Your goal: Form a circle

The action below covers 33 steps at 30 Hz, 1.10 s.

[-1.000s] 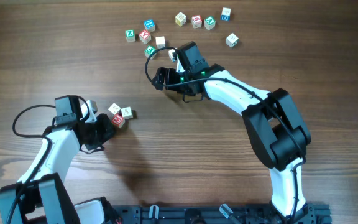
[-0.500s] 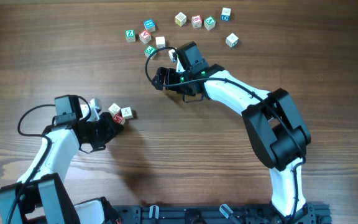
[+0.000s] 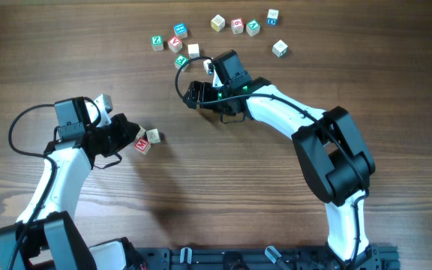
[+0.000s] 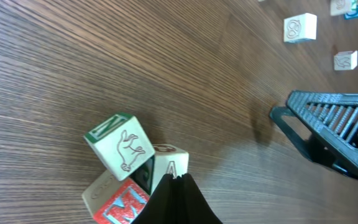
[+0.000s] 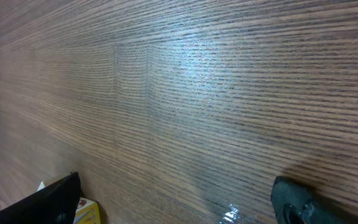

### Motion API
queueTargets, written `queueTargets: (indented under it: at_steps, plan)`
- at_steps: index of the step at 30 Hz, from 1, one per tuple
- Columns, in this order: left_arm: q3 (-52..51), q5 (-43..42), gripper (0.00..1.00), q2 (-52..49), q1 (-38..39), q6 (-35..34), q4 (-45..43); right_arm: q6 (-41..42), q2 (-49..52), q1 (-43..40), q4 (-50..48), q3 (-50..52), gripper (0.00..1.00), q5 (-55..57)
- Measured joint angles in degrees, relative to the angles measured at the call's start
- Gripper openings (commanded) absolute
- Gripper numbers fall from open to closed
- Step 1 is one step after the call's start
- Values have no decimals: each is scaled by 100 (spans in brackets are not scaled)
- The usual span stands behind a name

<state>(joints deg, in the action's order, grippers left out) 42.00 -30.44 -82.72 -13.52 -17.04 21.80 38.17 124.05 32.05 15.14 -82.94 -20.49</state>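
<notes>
The circle is a tight cluster of three pale alphabet cubes. The left wrist view shows a green-edged cube with a rabbit (image 4: 122, 148), a red-faced M cube (image 4: 120, 202) and an A cube (image 4: 171, 163), all touching. From overhead only the red cube (image 3: 141, 142), a pale cube (image 3: 154, 136) and part of a second pale cube show. My left gripper (image 4: 179, 182) is shut, holds nothing, and its tip hovers above the cubes; overhead, the left gripper (image 3: 131, 136) covers the cluster's left side. My right gripper (image 3: 194, 94) stands open and holds nothing, low over bare wood well up and right of the cluster.
Several loose alphabet cubes lie along the far edge, from a green one (image 3: 157, 43) to a pale one (image 3: 279, 49). One cube (image 3: 181, 61) sits just beyond the right gripper. A yellow cube (image 5: 87, 211) peeks beside the right gripper's left finger (image 5: 55, 199).
My left arm's wrist has swung up and to the left while its shut tip rose above the cluster. The cube that lay at the cluster's top left is now under the gripper. The right arm has not moved.
</notes>
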Motion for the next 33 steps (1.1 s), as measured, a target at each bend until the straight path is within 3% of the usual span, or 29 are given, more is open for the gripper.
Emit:
queueTargets:
  at_steps: [11, 33]
  plan:
    - [2, 149, 4, 0, 0, 0, 326, 0, 0, 0, 0, 0, 99, 0]
    - [0, 562, 4, -398, 382, -2, 66, 0, 0, 0, 0, 0, 99, 0]
